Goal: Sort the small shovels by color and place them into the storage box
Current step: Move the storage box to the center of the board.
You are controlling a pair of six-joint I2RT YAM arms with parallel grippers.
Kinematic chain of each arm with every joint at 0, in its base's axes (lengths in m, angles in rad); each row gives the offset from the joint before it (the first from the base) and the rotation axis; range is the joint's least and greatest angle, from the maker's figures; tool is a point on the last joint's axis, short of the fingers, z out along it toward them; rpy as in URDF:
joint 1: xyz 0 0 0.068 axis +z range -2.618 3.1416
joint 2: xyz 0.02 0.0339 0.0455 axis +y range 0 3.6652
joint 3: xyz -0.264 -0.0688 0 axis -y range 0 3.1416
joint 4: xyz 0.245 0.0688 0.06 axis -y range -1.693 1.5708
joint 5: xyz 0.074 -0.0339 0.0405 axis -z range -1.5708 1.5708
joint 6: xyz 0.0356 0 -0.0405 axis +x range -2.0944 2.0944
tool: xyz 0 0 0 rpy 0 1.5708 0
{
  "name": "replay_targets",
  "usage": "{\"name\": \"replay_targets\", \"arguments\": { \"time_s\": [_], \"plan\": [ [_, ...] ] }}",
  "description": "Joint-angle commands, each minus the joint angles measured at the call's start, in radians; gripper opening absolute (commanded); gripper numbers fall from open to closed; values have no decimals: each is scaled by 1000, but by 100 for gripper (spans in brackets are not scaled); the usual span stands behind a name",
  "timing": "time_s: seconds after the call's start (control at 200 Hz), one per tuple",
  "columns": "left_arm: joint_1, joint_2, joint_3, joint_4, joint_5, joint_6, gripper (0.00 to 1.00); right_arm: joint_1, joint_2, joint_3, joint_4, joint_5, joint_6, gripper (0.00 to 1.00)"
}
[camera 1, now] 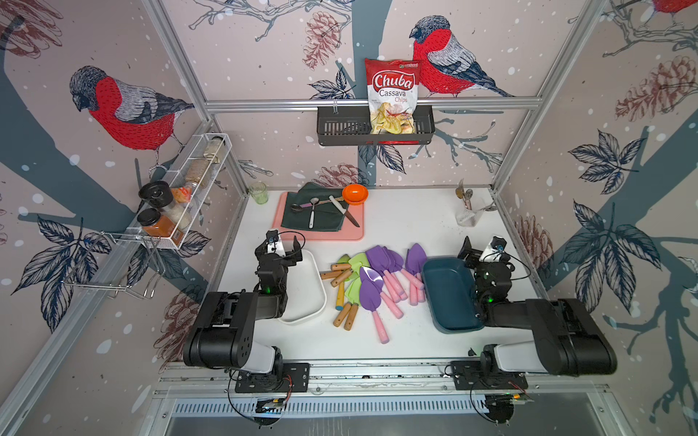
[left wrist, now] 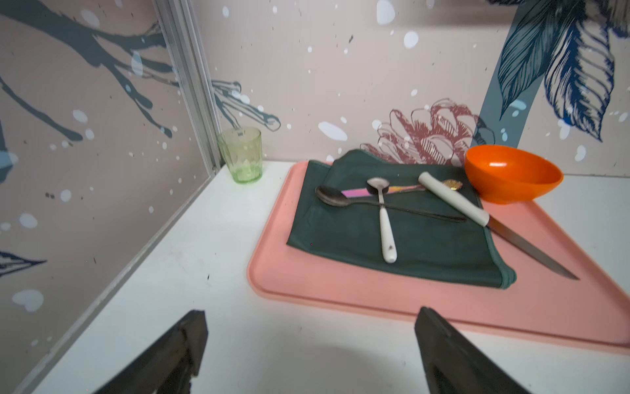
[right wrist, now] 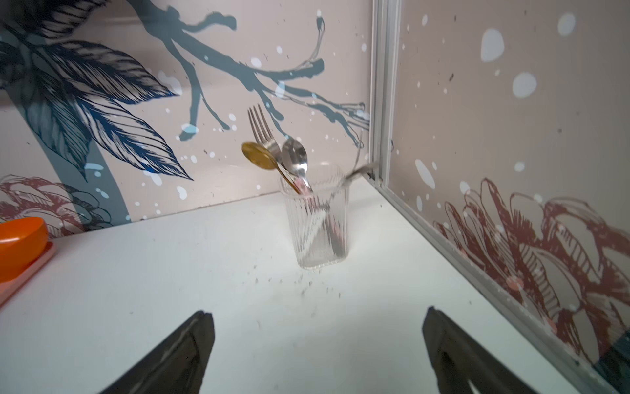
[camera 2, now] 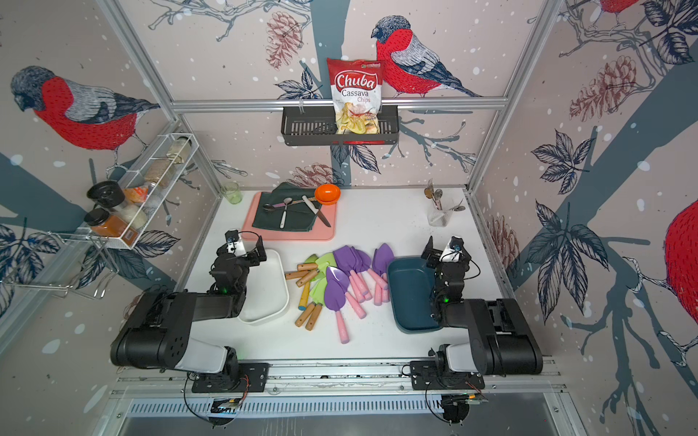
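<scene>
White bin [camera 1: 321,302] sat by left gripper [camera 1: 281,249], spread and empty. Between bins, green shovels [camera 1: 359,261] and purple shovels [camera 1: 377,256] lay heaped, unsorted. Over blue bin [camera 1: 445,298] hung right gripper [camera 1: 481,249], spread too. Judged: pinch loose outer handles first.

Green-bladed shovels [camera 1: 357,260] with wooden handles are lying heaped just left of purple shovels [camera 1: 379,256] with pink handles, mid-table, between a white box [camera 1: 308,287] and a teal box [camera 1: 447,290].

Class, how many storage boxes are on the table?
2. The white box lies beside the green shovels; the blue box lies beside the purple shovels, on the pile's other side. No other shows.
</scene>
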Motion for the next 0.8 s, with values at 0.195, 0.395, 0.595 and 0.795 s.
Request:
{"name": "replay_targets", "arguments": {
  "time_s": [0.195,0.395,0.595,0.795],
  "plan": [
    [2,-117,263,-561,179,0,98,34,-107,513,-1049,18,144,100],
    [2,-106,415,-844,356,36,97,37,59,842,-1617,-204,313,100],
    [2,-124,401,-862,383,23,97,175,136,897,-1821,-298,489,100],
    [2,-130,380,-868,376,21,97,207,132,779,-1678,-427,666,100]
  ]
}}
